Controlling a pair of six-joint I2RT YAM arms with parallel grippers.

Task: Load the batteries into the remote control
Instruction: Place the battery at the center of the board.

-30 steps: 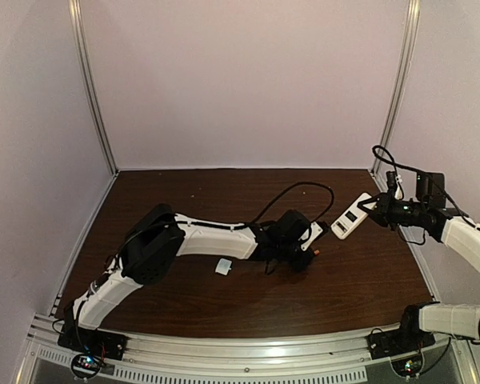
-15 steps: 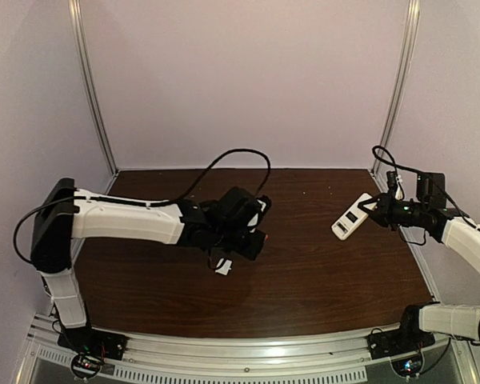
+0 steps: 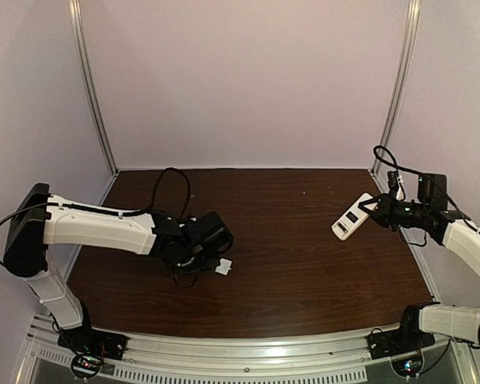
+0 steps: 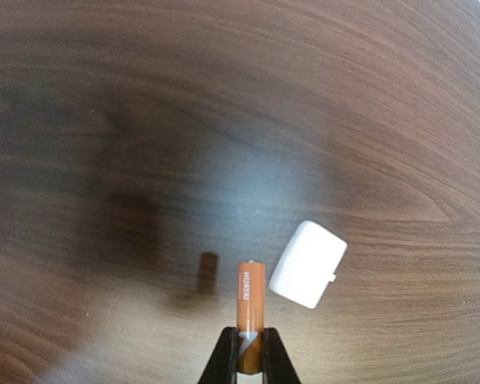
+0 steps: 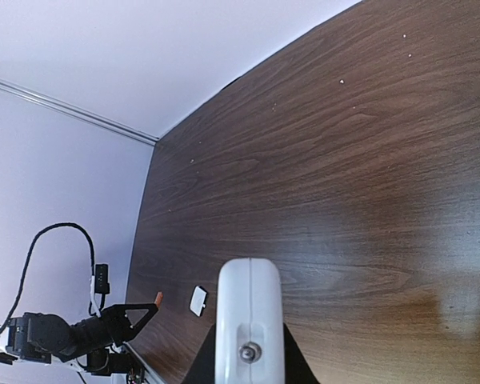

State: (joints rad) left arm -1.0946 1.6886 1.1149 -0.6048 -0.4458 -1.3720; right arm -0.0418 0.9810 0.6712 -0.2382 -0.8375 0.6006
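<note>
My left gripper (image 3: 200, 258) is shut on the orange battery (image 4: 250, 308), gripping its lower end (image 4: 250, 364), low over the table. The battery's tip points away from the fingers, and its shadow falls just to its left. My right gripper (image 3: 374, 206) is shut on the white remote control (image 3: 351, 217) and holds it tilted above the table's right side. In the right wrist view the remote's end (image 5: 249, 320) fills the space between the jaws (image 5: 249, 364). The orange battery (image 5: 158, 298) shows far off there. The dark battery is out of view.
A small white square cover piece (image 4: 308, 264) lies flat on the table just right of the battery; it also shows in the top view (image 3: 222, 268). Pale walls and metal posts (image 3: 92, 88) enclose the brown table (image 3: 304, 272).
My left arm has swung from beside the remote back to the left and nearer, carrying the orange battery to beside the white cover. The right arm and remote have barely moved.
</note>
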